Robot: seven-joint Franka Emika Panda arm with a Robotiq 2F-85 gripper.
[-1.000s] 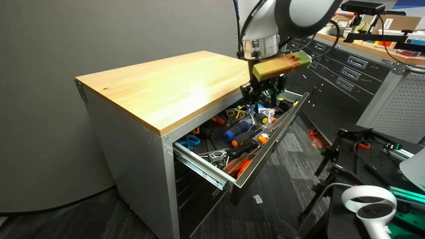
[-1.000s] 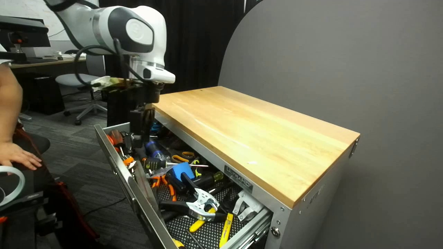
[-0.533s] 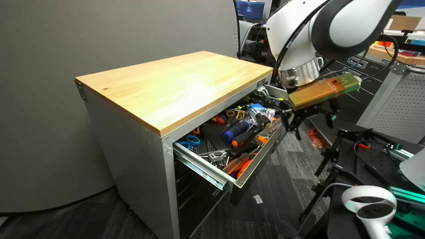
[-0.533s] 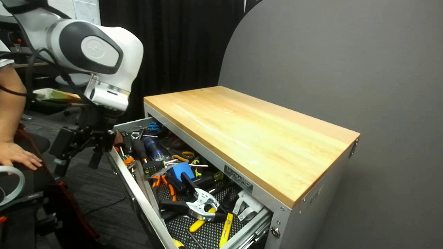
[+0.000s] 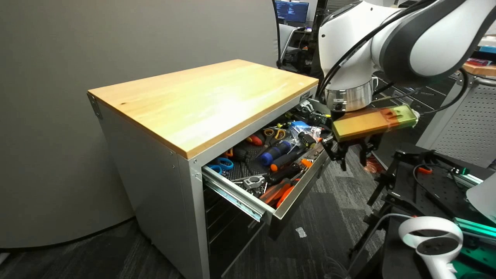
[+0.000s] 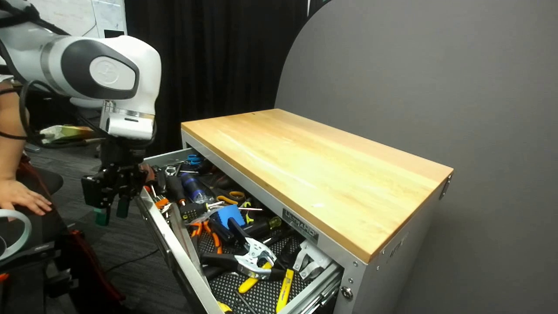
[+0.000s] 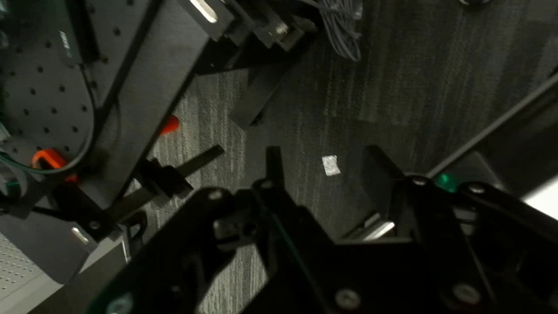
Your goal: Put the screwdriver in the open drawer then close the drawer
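Observation:
The screwdriver [image 5: 307,140], stubby and dark with yellow marks, lies among other tools inside the open drawer. It also shows in an exterior view [image 6: 193,212], near a blue block. The wide grey drawer [image 5: 301,189] is pulled out under the wooden top; its front rim also shows in an exterior view [image 6: 185,257]. My gripper [image 5: 353,162] hangs outside the drawer, just beyond its front, fingers pointing down. In an exterior view the gripper [image 6: 112,212] is left of the drawer front. In the wrist view the fingers [image 7: 324,159] stand apart with only floor between them.
The drawer holds blue scissors [image 5: 224,163], a blue-handled tool [image 5: 275,153], orange tools [image 5: 285,193] and a clamp [image 6: 255,257]. A black stand [image 5: 422,182] with a white controller [image 5: 432,236] is at the right. A person's hand [image 6: 24,200] rests at the left.
My gripper has moved from above the drawer outward past its front and lower. Its fingers were spread wider half a second ago. The drawer has not moved.

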